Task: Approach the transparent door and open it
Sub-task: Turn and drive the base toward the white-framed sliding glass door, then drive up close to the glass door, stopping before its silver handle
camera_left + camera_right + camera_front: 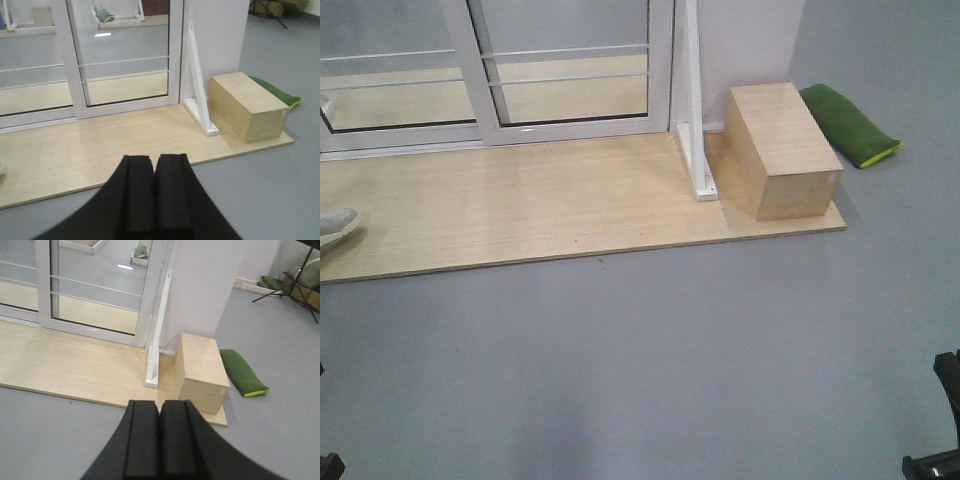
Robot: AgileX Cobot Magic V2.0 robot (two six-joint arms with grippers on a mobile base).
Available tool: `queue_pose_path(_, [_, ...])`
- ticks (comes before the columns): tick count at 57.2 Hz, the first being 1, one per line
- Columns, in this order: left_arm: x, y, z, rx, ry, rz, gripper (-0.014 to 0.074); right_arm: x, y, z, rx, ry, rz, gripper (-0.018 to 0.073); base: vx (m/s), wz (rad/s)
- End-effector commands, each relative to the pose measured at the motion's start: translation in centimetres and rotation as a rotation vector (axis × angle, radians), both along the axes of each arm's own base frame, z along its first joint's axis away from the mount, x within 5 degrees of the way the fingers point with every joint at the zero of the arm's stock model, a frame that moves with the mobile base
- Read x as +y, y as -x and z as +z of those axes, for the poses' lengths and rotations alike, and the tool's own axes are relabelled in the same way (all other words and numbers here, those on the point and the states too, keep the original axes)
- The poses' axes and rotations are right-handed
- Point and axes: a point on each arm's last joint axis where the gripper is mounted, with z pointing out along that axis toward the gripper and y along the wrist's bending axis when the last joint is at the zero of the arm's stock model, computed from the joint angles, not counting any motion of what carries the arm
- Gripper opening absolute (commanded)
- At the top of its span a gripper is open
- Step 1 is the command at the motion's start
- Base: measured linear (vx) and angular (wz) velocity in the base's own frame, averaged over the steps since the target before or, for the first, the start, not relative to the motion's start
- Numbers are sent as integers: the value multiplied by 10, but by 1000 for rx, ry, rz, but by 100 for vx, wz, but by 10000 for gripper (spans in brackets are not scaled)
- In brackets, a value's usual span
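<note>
Ahead, two glass panels (390,85) (570,70), one wooden box (785,150).

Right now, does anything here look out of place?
A green fabric bag lies on the grey floor beside the pale wooden box, and a grey shoe tip rests on the light wooden platform at far left.
</note>
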Motion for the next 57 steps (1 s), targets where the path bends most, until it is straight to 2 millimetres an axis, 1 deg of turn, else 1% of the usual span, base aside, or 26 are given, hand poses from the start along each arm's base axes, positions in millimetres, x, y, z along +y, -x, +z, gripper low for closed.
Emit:
queue_pose_path(1, [0,-1,-3,-57,24,7,0,0,-1,3,-80,-1,-5,2,52,36])
queue_pose_path(21, [0,-1,-3,-57,24,7,0,0,-1,3,-80,-1,-5,2,52,23])
queue_pose_path(57, [0,-1,-3,-57,24,7,0,0,-1,3,-80,-1,-5,2,53,14])
